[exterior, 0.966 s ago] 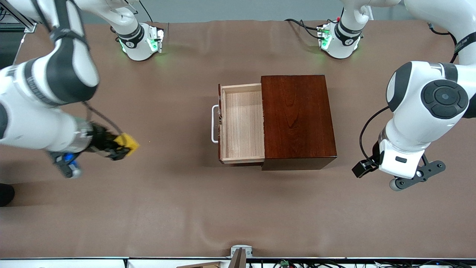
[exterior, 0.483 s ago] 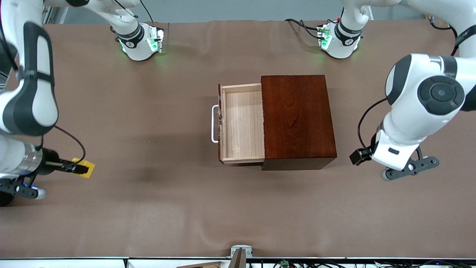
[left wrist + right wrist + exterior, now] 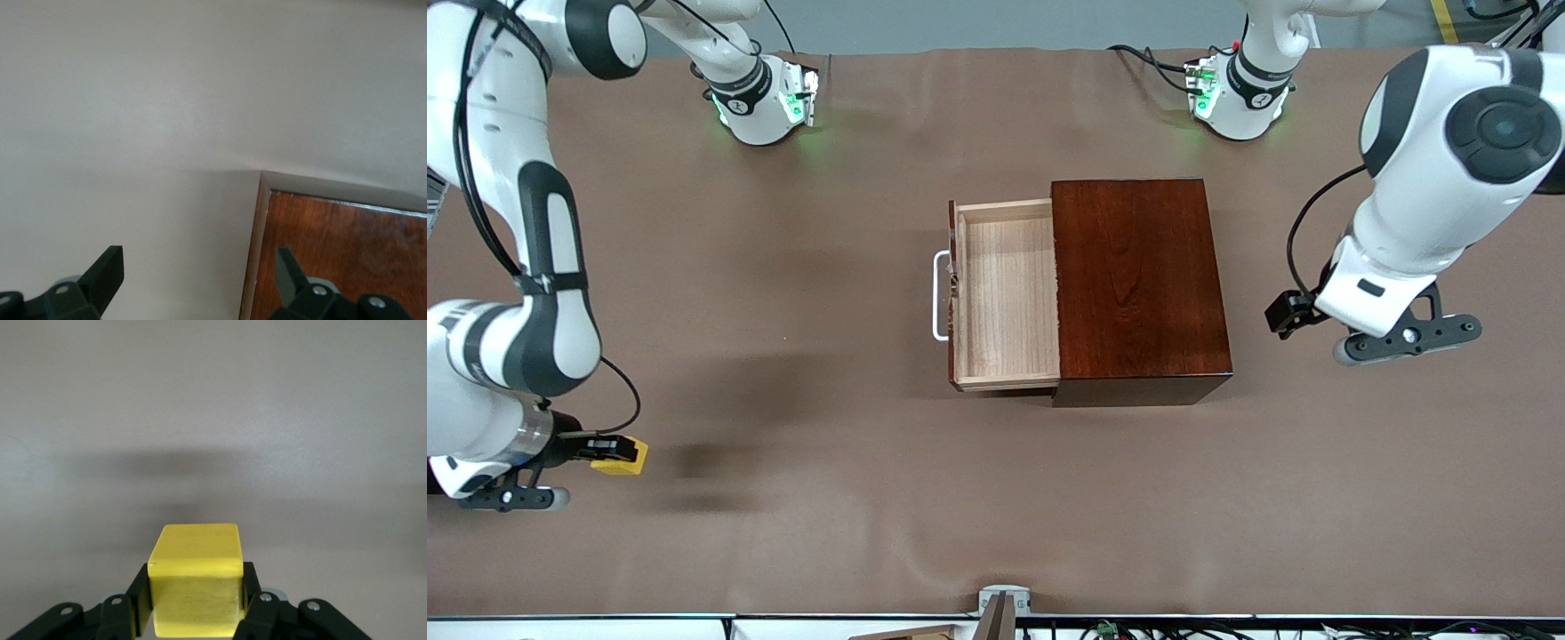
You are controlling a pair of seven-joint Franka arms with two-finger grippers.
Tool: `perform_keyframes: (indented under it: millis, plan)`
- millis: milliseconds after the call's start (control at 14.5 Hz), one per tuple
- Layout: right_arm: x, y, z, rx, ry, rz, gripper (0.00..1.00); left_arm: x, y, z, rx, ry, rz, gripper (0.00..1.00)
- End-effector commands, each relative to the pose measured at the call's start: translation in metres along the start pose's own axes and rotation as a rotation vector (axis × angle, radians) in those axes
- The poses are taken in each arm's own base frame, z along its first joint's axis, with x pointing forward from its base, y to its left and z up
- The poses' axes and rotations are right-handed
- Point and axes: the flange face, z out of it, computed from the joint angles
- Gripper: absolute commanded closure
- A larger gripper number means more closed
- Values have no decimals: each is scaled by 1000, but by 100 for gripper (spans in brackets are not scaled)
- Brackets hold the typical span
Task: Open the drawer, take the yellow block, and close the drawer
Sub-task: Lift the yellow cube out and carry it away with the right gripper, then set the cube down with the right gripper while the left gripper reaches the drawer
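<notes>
We see the right gripper [image 3: 609, 453] grasping the yellow block [image 3: 624, 456] over the table's [image 3: 827, 489] eight o'clock; the left gripper [image 3: 200, 277] hangs spread beside the box [image 3: 1138, 284]; the drawer [image 3: 1005, 293] is out.

The drawer [image 3: 1005, 293] juts from the box [image 3: 1141, 289] mid-table, toward the right arm's end.

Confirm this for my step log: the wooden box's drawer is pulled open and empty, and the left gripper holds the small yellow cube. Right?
Not quite. The right gripper is the one clamped on the small yellow cube, as the right wrist view shows; the left gripper is open and empty. The dark reddish-brown wooden box's drawer is indeed pulled open and empty.
</notes>
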Motion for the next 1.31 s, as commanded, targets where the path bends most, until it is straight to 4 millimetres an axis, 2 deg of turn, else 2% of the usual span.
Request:
perform_keyframes:
  millis: [0, 138, 276, 414, 621, 690, 828, 897, 1103, 1241]
  plan:
    - [0, 25, 25, -5, -12, -16, 68, -4, -28, -14, -65, -14, 31, 0]
    - [-3, 26, 45, -1, -39, -17, 68, -7, -21, -18, -69, -10, 35, 0]
    - [-6, 28, 59, 0, -54, -13, 68, -16, -20, -38, -90, 8, 37, 0]
    - [-5, 32, 67, -3, -41, -7, 68, -20, -11, -39, -116, -6, 37, 0]
    - [-5, 28, 75, -1, -50, -4, 68, -27, 10, -57, -135, 14, 24, 0]
    - [-5, 24, 75, -1, -50, -9, 68, -30, 28, -54, -139, 5, -4, 0]
    - [-4, 19, 74, 0, -49, -1, 68, -41, 78, -36, -138, -41, -86, 0]
    - [-3, 13, 76, 0, -50, 4, 68, -49, 106, -18, -127, -76, -129, 0]
    - [-3, 13, 77, -3, -49, 6, 67, -72, 200, 20, -114, -132, -243, 0]
    - [-3, 18, 76, -5, -45, 8, 67, -72, 245, 44, -136, -150, -393, 0]
